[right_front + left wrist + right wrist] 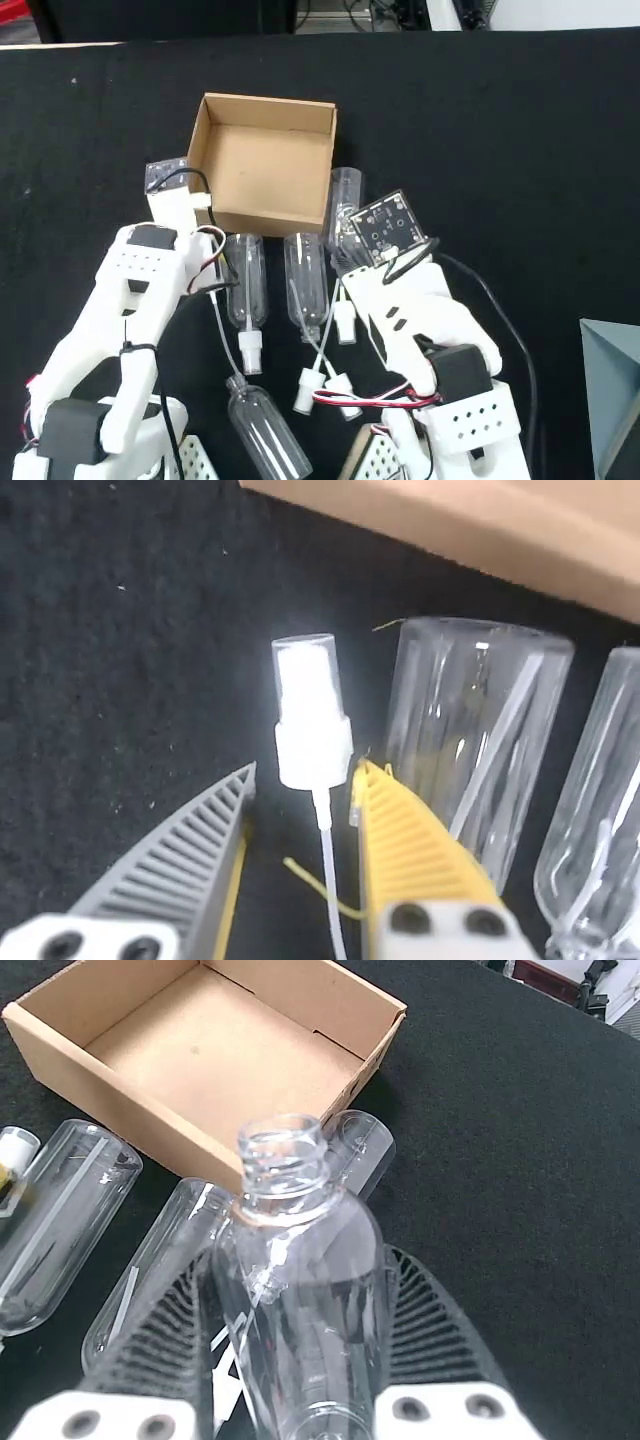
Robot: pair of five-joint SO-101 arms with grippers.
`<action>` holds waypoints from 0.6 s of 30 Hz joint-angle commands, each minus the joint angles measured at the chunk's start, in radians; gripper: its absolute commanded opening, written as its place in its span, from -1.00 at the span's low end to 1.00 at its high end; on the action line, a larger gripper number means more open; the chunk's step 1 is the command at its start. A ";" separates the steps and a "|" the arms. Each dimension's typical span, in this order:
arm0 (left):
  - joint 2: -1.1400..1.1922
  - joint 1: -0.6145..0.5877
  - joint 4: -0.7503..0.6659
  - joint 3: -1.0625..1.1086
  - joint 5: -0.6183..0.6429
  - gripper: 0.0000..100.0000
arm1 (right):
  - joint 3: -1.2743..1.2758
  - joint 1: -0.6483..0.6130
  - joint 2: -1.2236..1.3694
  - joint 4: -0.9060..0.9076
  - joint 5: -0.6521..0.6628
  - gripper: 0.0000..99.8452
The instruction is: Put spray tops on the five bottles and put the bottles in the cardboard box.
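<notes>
L pincer (305, 772): released, jaws either side of a spray top (312, 730). The yellow jaw touches the collar, the grey jaw is just apart. The top lies on the desk (110, 630) just in front of the cardboard box (480, 520), cap end toward the box, dip tube running back btw the jaws. Close on the white collar, not the clear cap & not the tube; the tube is thin and will prob bend or slip.

A lying bottle (470, 740) sits just beside the yellow jaw, base toward the box. Don't nudge it as you close or lift.

R pincer (300, 1258): clenched on an open-necked bottle (300, 1330), gripped round the body, neck toward the box, no top on it. That's your receiver. Clear plastic looks slick, so I'd expect it to twist under a push: hold firm w/o crushing.

Step in hand, as I read it: mate this top to that bottle. Lift the top w/ the tube hanging free and bring it to the neck in front of the box. Feed the tube tip in first, then line the collar w/ the neck axis before pressing. Go slow; a skewed collar prob won't seat.

Farther from the box, loose tops (305, 385) lie among the other bottles, so route both arms clear of them.
</notes>
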 commanded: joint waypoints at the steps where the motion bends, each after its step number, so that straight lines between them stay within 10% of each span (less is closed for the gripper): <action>1: -0.002 0.005 -0.071 0.002 0.023 -0.73 | -0.005 0.026 -0.030 -0.032 0.000 -0.86; 18: 0.164 0.008 -0.121 -0.010 0.023 -0.73 | -0.005 0.026 -0.030 -0.032 0.000 -0.86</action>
